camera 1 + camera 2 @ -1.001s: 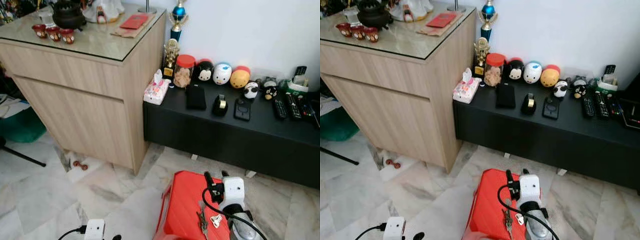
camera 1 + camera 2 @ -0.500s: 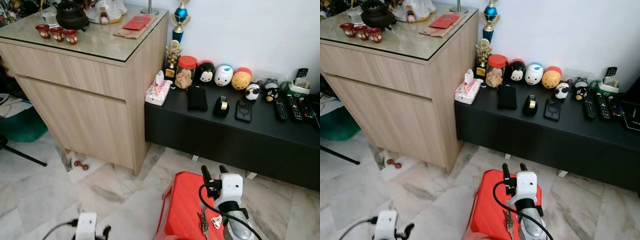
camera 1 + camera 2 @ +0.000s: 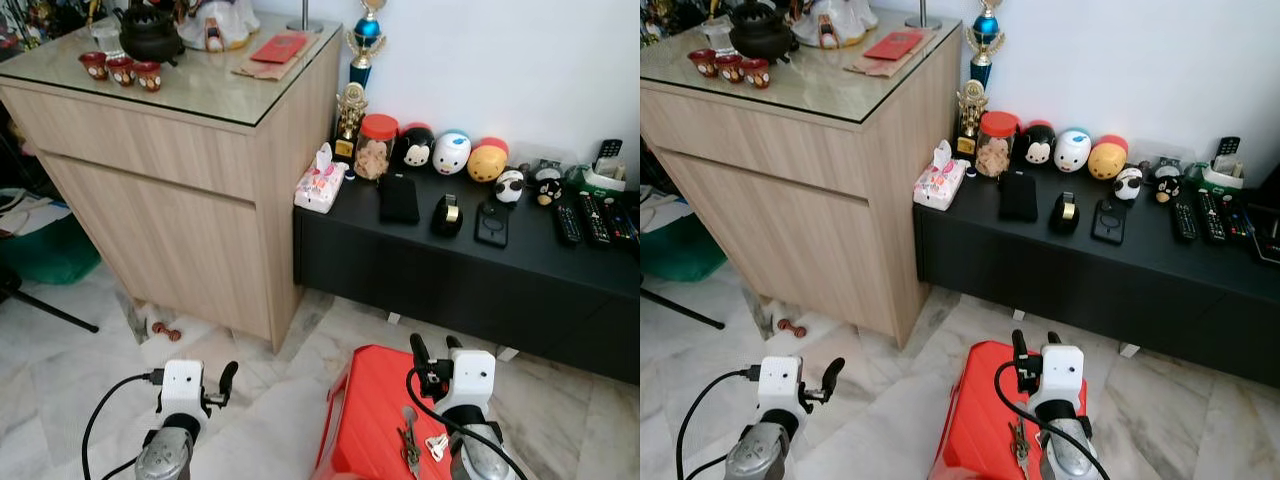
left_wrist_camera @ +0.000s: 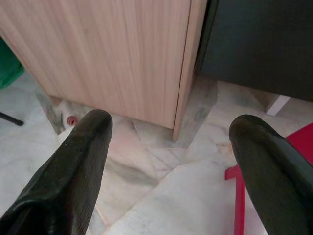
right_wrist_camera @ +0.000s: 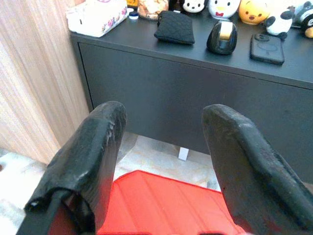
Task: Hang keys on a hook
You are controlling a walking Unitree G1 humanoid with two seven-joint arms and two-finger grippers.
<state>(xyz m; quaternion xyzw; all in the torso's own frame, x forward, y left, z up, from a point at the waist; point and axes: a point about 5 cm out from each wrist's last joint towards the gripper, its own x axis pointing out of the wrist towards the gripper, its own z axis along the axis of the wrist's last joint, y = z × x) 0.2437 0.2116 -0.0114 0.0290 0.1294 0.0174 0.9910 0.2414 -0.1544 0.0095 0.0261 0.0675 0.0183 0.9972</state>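
Note:
A bunch of keys (image 3: 412,448) with a silver key beside it lies on the top of a red stool (image 3: 362,425) on the floor. My right gripper (image 3: 435,347) hovers over the stool's far part, just beyond the keys, open with nothing between its fingers. In the right wrist view the two black fingers (image 5: 93,147) stand apart over the stool's red top (image 5: 161,198). My left gripper (image 4: 166,161) is raised at the lower left over bare marble floor, also open and empty; its fingers (image 3: 228,377) point forward.
A tall wooden cabinet (image 3: 190,190) with a glass top stands to the left. A low black console (image 3: 470,275) along the white wall carries a tissue box (image 3: 320,185), jars, toy figures and remotes. A small red object (image 3: 160,330) lies at the cabinet's foot.
My left arm has risen into view at the lower left, and its gripper now points forward. The camera has shifted slightly. The right gripper and the keys have stayed put.

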